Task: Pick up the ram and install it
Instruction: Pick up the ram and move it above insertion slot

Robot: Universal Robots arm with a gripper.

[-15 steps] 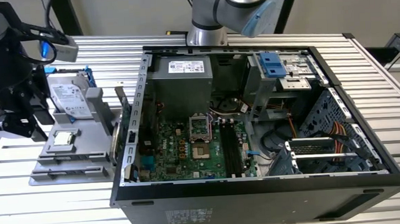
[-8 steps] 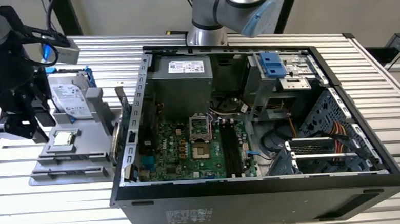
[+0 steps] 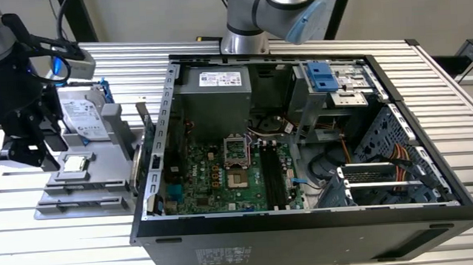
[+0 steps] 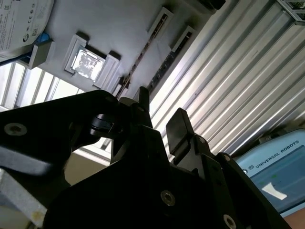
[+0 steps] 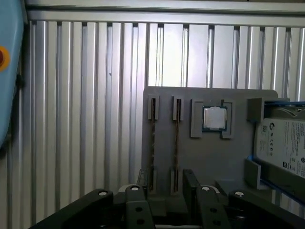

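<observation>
Black and angular, the gripper hangs with its fingers parted by a moderate gap, holding nothing, over the slotted end of the matte gray holder. There the ram stands on edge in a narrow slot, with a like stick alongside. A clean pick seems to call for centring over one stick, squaring the pads to its flat faces and pinching lightly, since the board looks thin and stiff; the small square processor nearby gleams metallic.
</observation>
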